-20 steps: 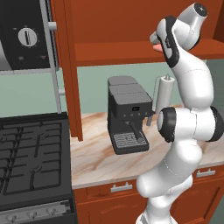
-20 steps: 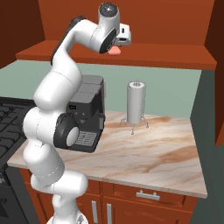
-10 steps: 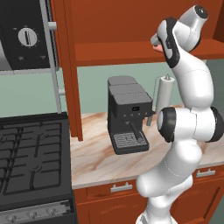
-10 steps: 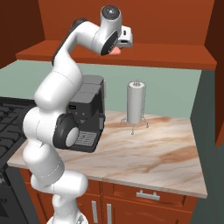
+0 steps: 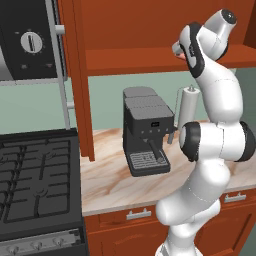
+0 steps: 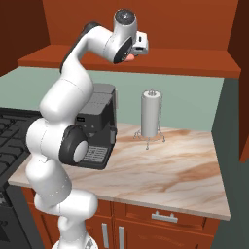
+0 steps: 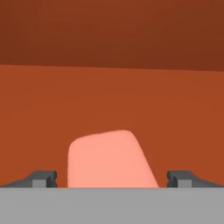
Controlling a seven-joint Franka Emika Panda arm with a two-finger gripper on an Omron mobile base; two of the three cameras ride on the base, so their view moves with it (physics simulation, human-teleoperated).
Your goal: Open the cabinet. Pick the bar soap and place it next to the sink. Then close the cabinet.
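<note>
Salmon-pink soap (image 7: 109,159) lying flat on the reddish-brown floor of the cabinet (image 5: 150,57), between the two dark fingertips (image 7: 43,178), both spread wide and clear of its sides. Gripper (image 7: 112,179) released, grasping nothing. Soap also peeking pink just under the hand (image 6: 130,58), at the cabinet's front edge. Below the cabinet, on the marble counter (image 6: 185,170): black coffee machine (image 5: 146,131) to the left, white paper-towel roll (image 6: 151,115) to the right. Cabinet door (image 5: 80,75) swung open, left of the coffee machine.

Marble counter (image 6: 185,175) with coffee machine (image 6: 97,126), paper-towel roll (image 6: 151,116).
</note>
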